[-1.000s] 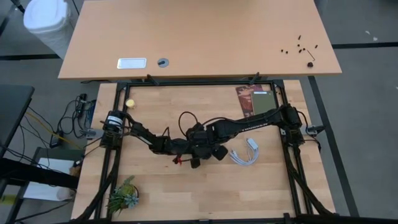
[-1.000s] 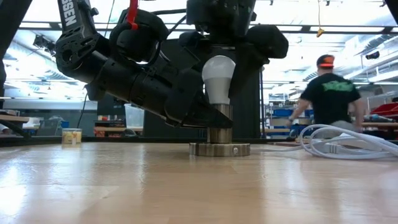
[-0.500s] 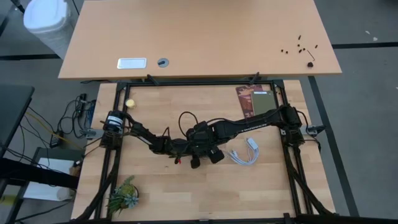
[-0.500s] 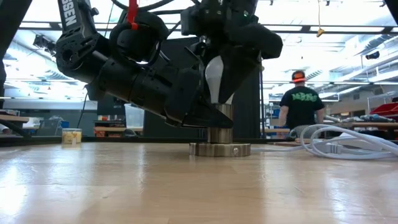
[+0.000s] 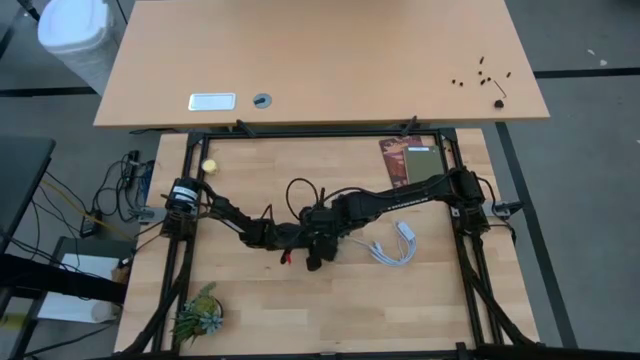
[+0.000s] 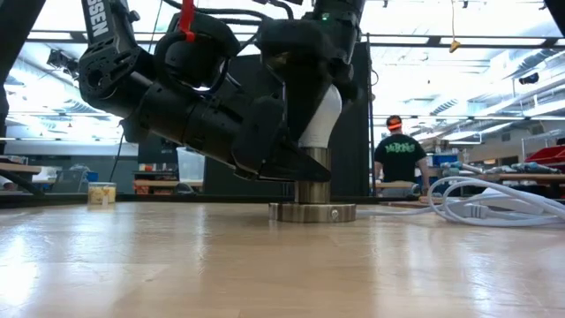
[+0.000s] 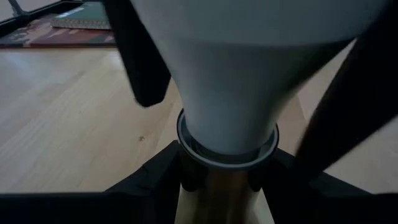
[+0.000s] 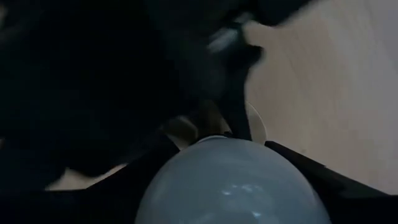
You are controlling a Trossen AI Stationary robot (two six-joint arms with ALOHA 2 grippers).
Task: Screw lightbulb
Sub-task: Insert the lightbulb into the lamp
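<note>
A: High view; both arms meet near table centre; left gripper (image 5: 288,236) reaches in from 9 o'clock, right gripper (image 5: 322,232) from 3 o'clock; the bulb is hidden beneath them; white cable (image 5: 393,246) lies coiled just beside, at 4 o'clock of the grippers; a small jar with yellow contents (image 5: 210,165) sits well apart at 10 o'clock.

B: Low view; the lightbulb (image 6: 320,122) stands upright in the socket (image 6: 312,189), whose round base rests on the table (image 6: 265,265); right gripper comes from 12 o'clock and closes round the dome; left gripper clamps the socket neck from 9 o'clock; a person stands far behind, in the room.

A: Left wrist view; pale bulb base (image 7: 227,93) seated in the socket collar; the left arm's own dark fingers (image 7: 152,180) press either side of the brass neck, narrow, holding the socket steady.

B: Right wrist view; frosted dome (image 8: 233,183) fills the space between the right fingers (image 8: 298,169), which touch both flanks; grip a bit over half open, on the bulb.

A: Judgement; step in hand is the turning itself, bulb threaded partway or more; depth cannot be told.

B: Next move likely calls for wrist rotation about the vertical axis, light grip, socket braced; risk is tilting the bulb and cross-threading.
</note>
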